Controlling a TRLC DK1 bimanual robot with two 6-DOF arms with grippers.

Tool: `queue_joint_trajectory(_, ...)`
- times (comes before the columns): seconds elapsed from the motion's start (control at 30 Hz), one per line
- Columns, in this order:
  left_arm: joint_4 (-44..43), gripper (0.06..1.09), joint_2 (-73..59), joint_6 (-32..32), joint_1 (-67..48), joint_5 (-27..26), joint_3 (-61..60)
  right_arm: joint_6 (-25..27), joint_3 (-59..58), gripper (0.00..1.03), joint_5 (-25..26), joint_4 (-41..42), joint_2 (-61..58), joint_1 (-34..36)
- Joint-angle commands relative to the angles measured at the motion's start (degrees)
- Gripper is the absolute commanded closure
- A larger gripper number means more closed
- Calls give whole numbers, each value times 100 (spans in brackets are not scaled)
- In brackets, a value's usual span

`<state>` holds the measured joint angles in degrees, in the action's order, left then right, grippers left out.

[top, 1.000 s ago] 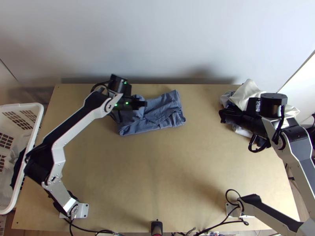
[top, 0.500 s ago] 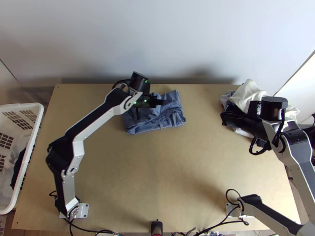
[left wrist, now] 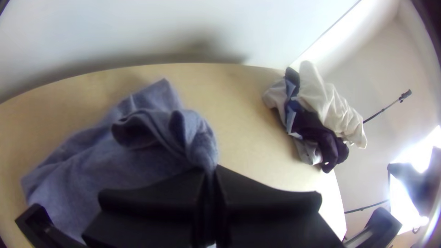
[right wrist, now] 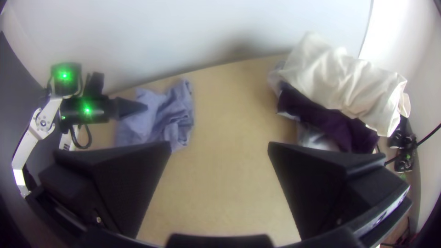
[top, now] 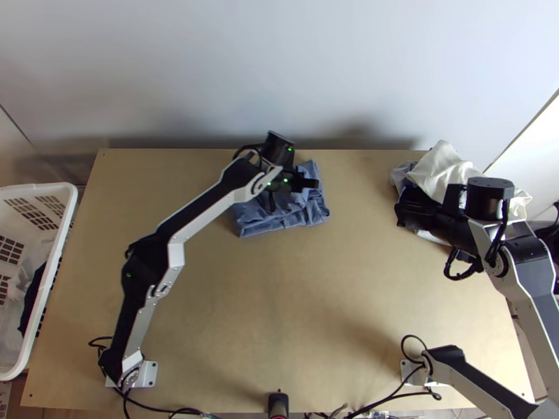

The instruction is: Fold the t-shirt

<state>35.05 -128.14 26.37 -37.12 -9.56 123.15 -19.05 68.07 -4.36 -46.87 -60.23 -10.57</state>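
The left gripper (left wrist: 210, 171) clamps a gathered part of a blue-grey t-shirt (left wrist: 105, 160) near the far edge of a light wooden table (top: 279, 314), in what appears to be a late fold, one section being laid over the rest. Its two black fingers are closed on the cloth; whether they hold a sleeve, a hem or a side cannot be told. The next move likely calls for setting the held part down squarely on the layers beneath, letting go without dragging them, then smoothing the top. A release too soon could leave a lump along the fold.

The shirt lies across the table's middle, toward the far edge, as a compact, layered bundle, partly under the left arm (top: 202, 202). Its near edge runs fairly straight, while the right side is rumpled, with creases and loose overlaps. Beside the fingertips the fabric curls up into soft rolls with shadowed hollows. How many layers it has cannot be made out.

Across the table, the right gripper (right wrist: 220, 147), its jaws wide apart with nothing between them, hangs by a heap of garments (right wrist: 340, 82), cream cloth on top and dark purple beneath, well apart from the shirt.
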Motion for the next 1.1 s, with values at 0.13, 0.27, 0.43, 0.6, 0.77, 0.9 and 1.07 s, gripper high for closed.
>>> queue_joint_trajectory(0.13, -235, 81, -801, 8, -251, 95, 613, 6, -251, 5, -3, 11, 125, 28)
queue_joint_trajectory(0.27, -393, 10, -871, 0, -322, 403, 613, -11, -295, 5, -3, 11, 143, 20)
queue_joint_trajectory(0.43, -481, 10, -862, 44, -322, 816, 754, -29, -339, 5, -12, 47, 143, 11)
queue_joint_trajectory(0.6, -516, 10, -616, 17, -190, 1035, 754, -134, -400, 5, -135, 73, 160, -15)
queue_joint_trajectory(0.77, -68, 10, -115, -44, 162, 1027, 745, -477, -875, 5, -663, 73, 380, -209)
queue_joint_trajectory(0.9, 529, 10, 395, -326, 452, 1027, 499, -987, -1780, 5, -803, 310, 556, -473)
queue_joint_trajectory(1.07, 1531, 10, 887, -493, 874, 1035, 253, -1637, -2738, 5, -803, 1804, 635, -631)
